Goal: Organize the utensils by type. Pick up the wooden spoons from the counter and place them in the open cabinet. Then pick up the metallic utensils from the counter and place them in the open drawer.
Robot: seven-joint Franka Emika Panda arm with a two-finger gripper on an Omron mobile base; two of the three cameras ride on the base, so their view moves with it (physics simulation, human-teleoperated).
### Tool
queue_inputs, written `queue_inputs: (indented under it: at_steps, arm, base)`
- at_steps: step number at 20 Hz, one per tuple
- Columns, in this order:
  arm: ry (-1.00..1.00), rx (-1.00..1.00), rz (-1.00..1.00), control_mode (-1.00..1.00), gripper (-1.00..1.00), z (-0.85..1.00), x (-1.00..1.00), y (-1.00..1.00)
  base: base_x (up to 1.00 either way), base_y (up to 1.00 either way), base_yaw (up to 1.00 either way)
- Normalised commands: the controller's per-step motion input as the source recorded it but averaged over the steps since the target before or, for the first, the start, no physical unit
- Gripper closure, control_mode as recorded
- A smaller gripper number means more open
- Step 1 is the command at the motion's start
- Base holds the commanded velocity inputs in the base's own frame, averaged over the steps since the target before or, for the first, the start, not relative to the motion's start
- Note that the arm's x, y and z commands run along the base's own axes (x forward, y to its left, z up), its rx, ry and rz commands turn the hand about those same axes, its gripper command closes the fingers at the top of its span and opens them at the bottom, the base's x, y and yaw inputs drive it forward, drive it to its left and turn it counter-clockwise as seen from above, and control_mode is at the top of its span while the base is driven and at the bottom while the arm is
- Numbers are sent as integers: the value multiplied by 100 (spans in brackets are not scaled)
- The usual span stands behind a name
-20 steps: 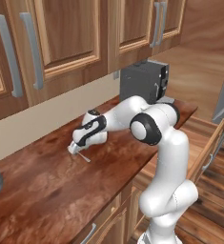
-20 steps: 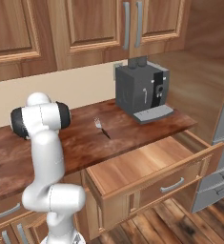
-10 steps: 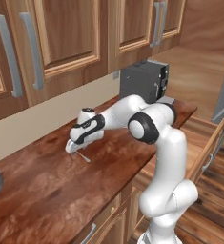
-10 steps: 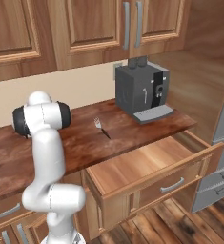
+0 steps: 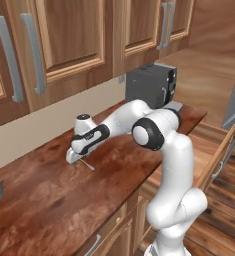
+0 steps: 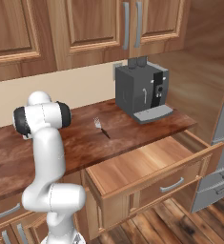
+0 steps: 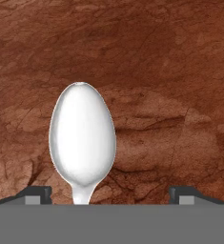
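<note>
- Hovering low over the counter [image 5: 44,200] with the gripper [image 5: 74,158] pointed down at the metal spoon [image 7: 82,140]; the step in hand, by judgement, is the grasp of that spoon.
- Fingertips [image 7: 37,194] set wide apart, nothing clamped between them; spoon neck lying in the gap, nearer the left tip in the hand view than the right.
- Spoon flat on the dark wood-grain top, bowl up, thin handle poking out from under the hand in the left base view.
- Worth shifting sideways first, so that the neck sits midway between the tips; otherwise a likely push of the spoon along the top on closing.
- Descend until the tips almost touch the surface, then close slowly: slim, smooth, probably slippery metal, little to grip on.
- Lift straight up before any swing, to keep the handle from dragging on the counter.
- Open drawer [image 6: 147,167] pulled out below the counter's edge, flat wooden bottom bare, well apart from the spoon and to the right of the arm.
- Dark coffee machine [image 6: 142,93] at the counter's far end, near the path to the drawer; pass in front of it.
- Wall cabinets [image 6: 89,24] overhead shut, with grey bar handles; plank floor below.
</note>
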Motion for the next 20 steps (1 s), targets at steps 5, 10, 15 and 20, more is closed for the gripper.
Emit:
queue_inputs:
  at_steps: [5,10,15,20]
  arm:
    - [0,-2,0,-100,-100,-32,0,0]
    - [0,0,0,-100,-100,-43,0,0]
    - [0,0,0,-100,100,-56,0,0]
    - [0,0,0,-100,100,-77,-5,-5]
  base:
    - [0,0,0]
    - [0,0,0]
    - [0,0,0]
    - [0,0,0]
